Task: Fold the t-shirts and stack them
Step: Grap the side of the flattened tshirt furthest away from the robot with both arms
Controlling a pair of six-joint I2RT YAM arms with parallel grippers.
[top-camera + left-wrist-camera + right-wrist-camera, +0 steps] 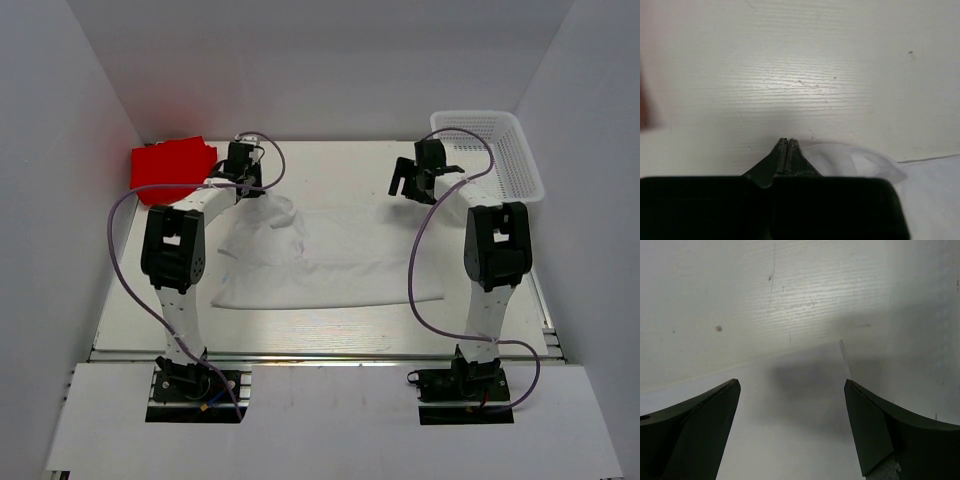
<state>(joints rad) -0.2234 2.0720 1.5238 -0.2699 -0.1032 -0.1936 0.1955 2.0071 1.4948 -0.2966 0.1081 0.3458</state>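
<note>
Table (340,165); left gripper (788,146) low, outstretched

One camera sits high above and behind my bases, looking down and forward over the whole pale wood-grain tabletop (330,165) from afar. Another rides just behind my left pincer (788,141), peering past its pressed-together tips. A third looks out between my right pincer's (792,383) spread fingers, very near. All three views share the plain white cotton t-shirt (340,270) lying under and beside the tips.
</note>
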